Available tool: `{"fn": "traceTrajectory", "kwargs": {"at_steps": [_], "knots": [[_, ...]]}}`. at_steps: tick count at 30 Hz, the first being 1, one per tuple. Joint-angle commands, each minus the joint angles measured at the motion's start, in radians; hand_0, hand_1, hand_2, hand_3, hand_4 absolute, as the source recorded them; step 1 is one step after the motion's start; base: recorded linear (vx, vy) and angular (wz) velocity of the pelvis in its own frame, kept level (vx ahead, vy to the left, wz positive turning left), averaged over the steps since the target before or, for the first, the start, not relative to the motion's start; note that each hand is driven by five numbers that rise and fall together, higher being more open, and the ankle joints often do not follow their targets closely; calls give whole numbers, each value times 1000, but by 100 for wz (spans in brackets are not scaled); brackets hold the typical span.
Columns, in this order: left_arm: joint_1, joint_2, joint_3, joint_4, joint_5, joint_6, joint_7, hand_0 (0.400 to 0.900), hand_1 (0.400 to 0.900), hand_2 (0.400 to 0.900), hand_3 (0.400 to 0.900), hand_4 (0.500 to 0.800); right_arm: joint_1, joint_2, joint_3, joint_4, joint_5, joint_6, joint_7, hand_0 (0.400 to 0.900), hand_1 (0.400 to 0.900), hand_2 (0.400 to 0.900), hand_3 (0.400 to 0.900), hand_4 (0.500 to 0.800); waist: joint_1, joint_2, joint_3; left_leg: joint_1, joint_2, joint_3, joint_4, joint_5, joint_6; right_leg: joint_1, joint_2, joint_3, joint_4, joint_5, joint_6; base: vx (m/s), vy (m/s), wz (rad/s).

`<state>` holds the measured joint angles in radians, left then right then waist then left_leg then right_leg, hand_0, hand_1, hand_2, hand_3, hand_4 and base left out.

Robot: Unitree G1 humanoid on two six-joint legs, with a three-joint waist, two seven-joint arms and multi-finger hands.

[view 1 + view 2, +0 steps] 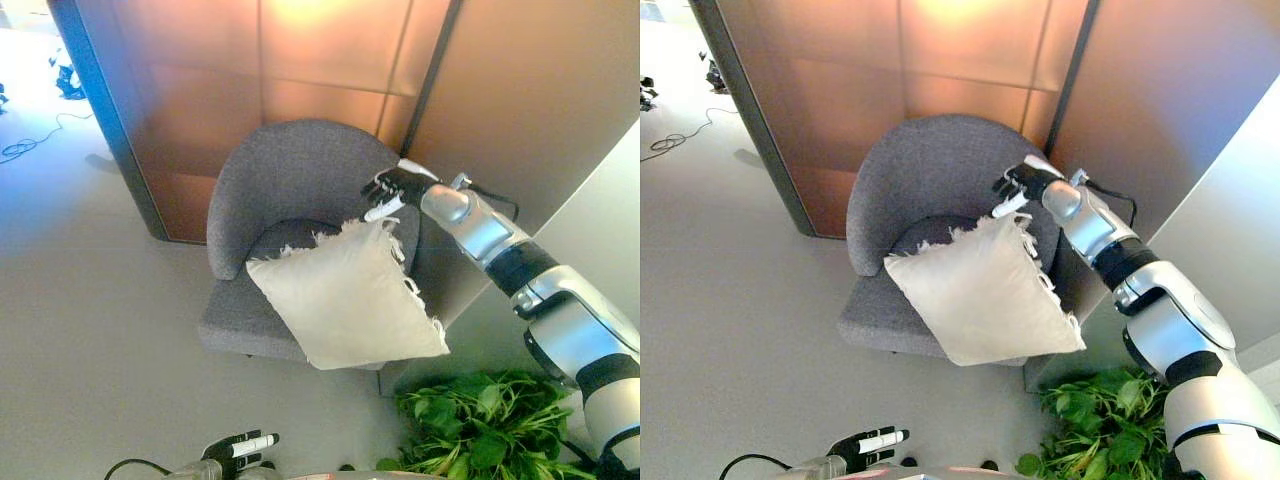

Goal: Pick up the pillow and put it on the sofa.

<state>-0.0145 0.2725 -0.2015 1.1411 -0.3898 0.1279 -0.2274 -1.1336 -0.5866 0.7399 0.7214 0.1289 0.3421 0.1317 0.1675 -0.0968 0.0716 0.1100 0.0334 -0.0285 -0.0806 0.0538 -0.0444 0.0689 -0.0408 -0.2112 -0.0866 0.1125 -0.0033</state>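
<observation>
A cream pillow (345,300) with a frayed fringe along its edges lies tilted on a grey armchair (290,180), the sofa of the task. Its upper corner leans against the curved backrest and its lower right corner juts past the front edge of the seat, over the floor. The right robot hand (392,190) reaches in from the right on its silver arm and sits just above the pillow's top corner, in front of the backrest. Its dark fingers are loosely spread, and one white-tipped finger (380,210) points down toward the fringe; whether it touches the fabric cannot be told, but the fingers are not curled round the pillow. The left robot hand (868,445) shows at the bottom edge of both views, low over the pale floor (90,330), well apart from the armchair, with its fingers relaxed and holding nothing. Behind the armchair stands a wall of copper-coloured panels (330,60) with a dark post (110,120) at its left end. A leafy green plant (490,425) sits on the floor near the armchair's front right corner, below the right arm.
</observation>
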Motion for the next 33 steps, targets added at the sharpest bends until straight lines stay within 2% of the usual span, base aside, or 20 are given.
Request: {"fn": "traceTrajectory", "kwargs": {"at_steps": [1,4,14,17,20,21,25,27,30,32,33], "knots": [[-1,7,-72,102,43,0,-10,900,900,900,900,800,-275,-25,-15,122,-42,-72,-82,900,900,900,900,800,35,-32,-70,-25,-11,13,-7,-52,-7,69,1,5,59,-142,57,38,-23,3],[3,8,-85,94,49,-1,-13,900,900,900,900,800,-285,-20,-12,161,-41,-103,-82,900,900,900,900,800,39,-26,-63,-30,-12,10,-7,-51,-6,68,-1,4,53,-139,58,8,-4,-3],[1,17,-99,79,58,-7,-34,900,900,900,900,800,-284,-21,-2,172,-13,-128,-62,900,900,900,900,800,23,-8,-51,-38,-14,19,-7,-53,-3,54,-2,27,44,-131,62,-21,-8,-12],[0,24,-97,78,69,-13,-46,900,900,900,900,800,-270,-19,-4,155,51,-148,-51,900,900,900,900,800,15,-4,-46,-38,-13,26,-7,-54,-3,52,-2,38,38,-126,65,-48,-10,-11],[-4,26,-93,73,72,-19,-53,900,900,900,900,800,-228,-9,-41,110,164,-135,-48,900,900,900,900,800,0,1,-43,-37,-13,33,-7,-55,-4,48,-4,46,38,-123,67,-60,8,-11],[-8,22,-95,72,74,-16,-54,900,900,900,900,800,-204,4,-63,84,204,-107,-61,900,900,900,900,800,-7,4,-42,-35,-14,37,-7,-57,-4,47,-5,49,39,-123,67,-56,23,-11],[-13,6,-96,72,84,-27,-52,900,900,900,900,800,-66,55,-150,12,271,-75,-78,900,900,900,900,800,-30,16,-35,-27,-15,47,-7,-59,-3,46,-8,59,44,-125,67,-69,26,-13],[-18,-1,-97,73,85,-38,-45,900,900,900,900,800,28,73,-190,-48,334,-55,-124,900,900,900,900,800,-44,23,-27,-24,-16,54,-7,-60,-2,45,-9,61,51,-129,64,-83,11,-18],[-27,-8,-96,80,79,-55,-40,900,900,900,900,800,179,86,-250,-108,386,-61,-163,900,900,900,900,800,-68,30,-19,-24,-18,65,-7,-63,3,39,-9,66,59,-132,62,-87,-1,-18],[-31,-10,-92,77,59,-64,-35,900,900,900,900,800,355,109,-312,-158,386,-118,-176,900,900,900,900,800,-98,39,-8,-23,-19,77,-7,-65,8,28,-7,83,68,-134,61,-115,4,-22],[-33,-10,-89,78,56,-67,-37,900,900,900,900,800,397,114,-326,-169,381,-124,-173,900,900,900,900,800,-105,41,-5,-24,-19,79,-7,-66,8,24,-6,86,70,-135,61,-132,7,-28]]}}
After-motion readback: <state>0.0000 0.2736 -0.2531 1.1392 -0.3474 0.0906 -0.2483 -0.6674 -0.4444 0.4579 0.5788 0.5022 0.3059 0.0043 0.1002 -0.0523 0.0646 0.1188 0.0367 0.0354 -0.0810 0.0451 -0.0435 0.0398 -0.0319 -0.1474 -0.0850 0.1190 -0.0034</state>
